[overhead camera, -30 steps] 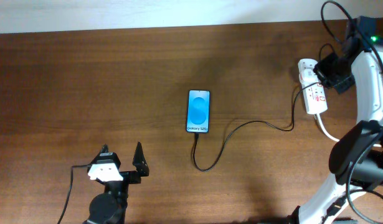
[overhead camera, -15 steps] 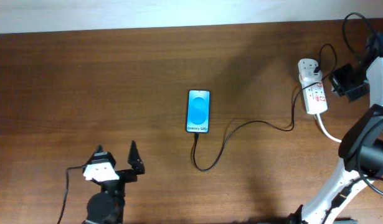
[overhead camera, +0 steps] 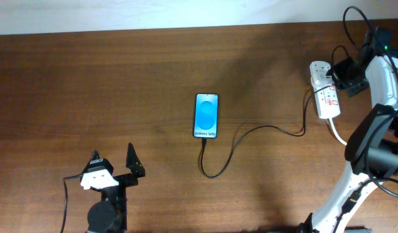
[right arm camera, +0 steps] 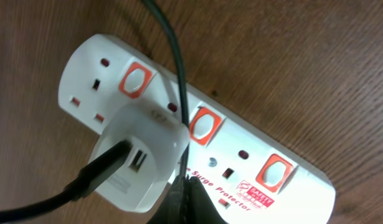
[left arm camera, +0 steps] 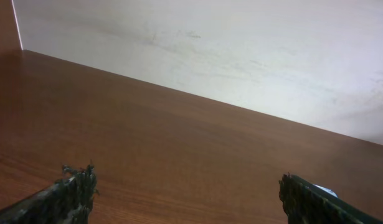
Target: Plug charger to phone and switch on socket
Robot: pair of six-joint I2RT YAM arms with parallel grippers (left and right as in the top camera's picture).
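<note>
Phone (overhead camera: 206,115) lies face up with its screen lit blue near the middle of the bench (overhead camera: 88,77). The charger (overhead camera: 263,127) leaves the phone's 6 o'clock end, loops toward 5 o'clock, then crosses to the socket (overhead camera: 324,90) far out at 3 o'clock. The charger meets the phone's edge, so that half of the job looks done, though the joint is too small to confirm. In the right wrist view a white adapter (right arm camera: 141,165) sits in the socket with the charger's black cable plugged into it.

What appears left is the switching. The right fingers (right arm camera: 182,199) seem pressed together into one dark point, holding nothing. They sit just at 6 o'clock of the middle red switch (right arm camera: 202,124), beside the adapter. Whether that switch is already on cannot be told, and no lamp shows. The left fingers (left arm camera: 73,196) are spread wide and empty, raised at 7 o'clock over the bench, well apart from everything.
</note>
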